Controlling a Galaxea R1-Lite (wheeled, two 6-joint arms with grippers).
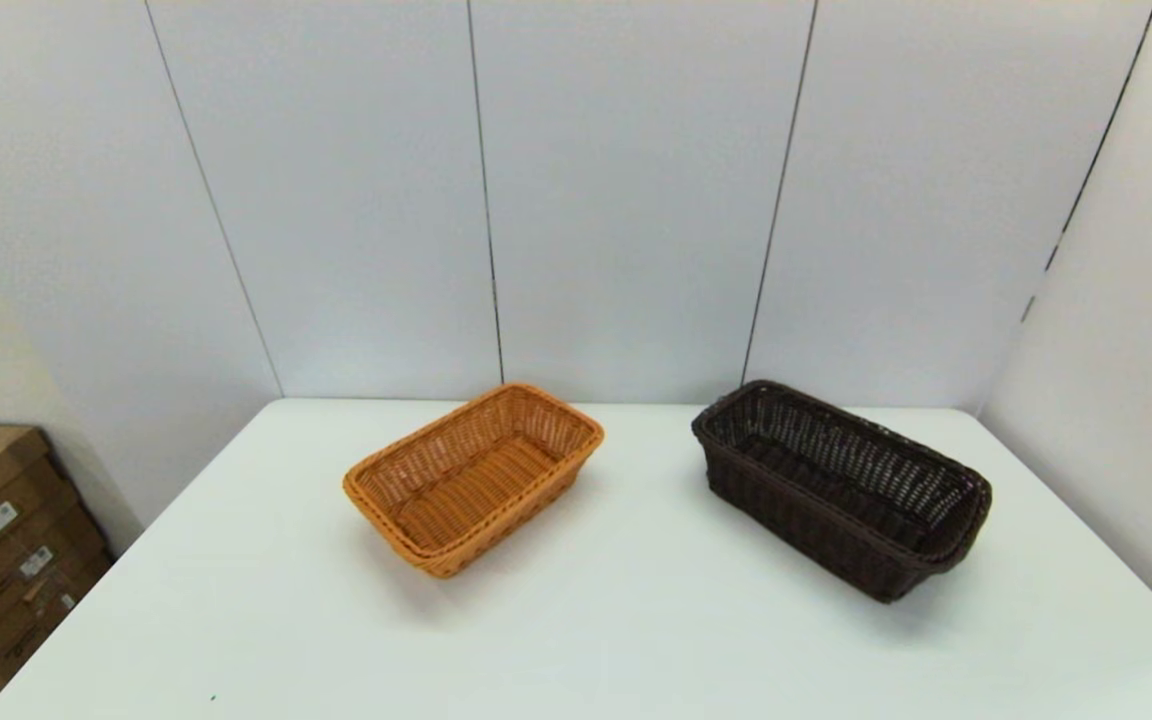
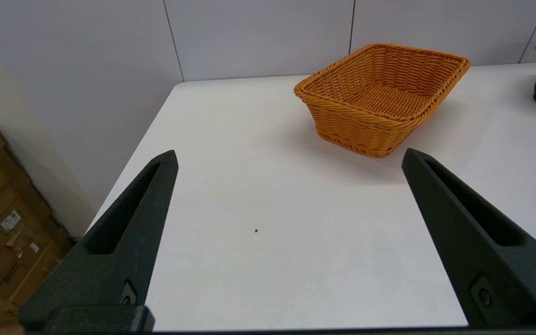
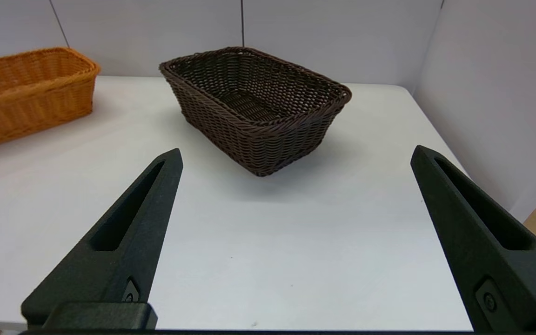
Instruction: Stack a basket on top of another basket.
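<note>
While tools gape, dark basket (image 1: 841, 490), tan basket (image 1: 473, 478) apart.

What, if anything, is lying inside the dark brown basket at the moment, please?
Nothing: the dark brown basket shows only its own bare woven floor. The strip of floor just behind its near wall is hidden in the right wrist view. It stands apart from the orange-tan basket.

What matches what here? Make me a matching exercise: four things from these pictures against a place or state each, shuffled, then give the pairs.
1. dark brown basket
2. orange-tan basket
3. left gripper
4. cardboard boxes

A. open, short of the orange-tan basket
B. off the table, robot's left
C. table's right half, empty
D. table's left half, empty

Pairs: 1-C, 2-D, 3-A, 4-B
</note>
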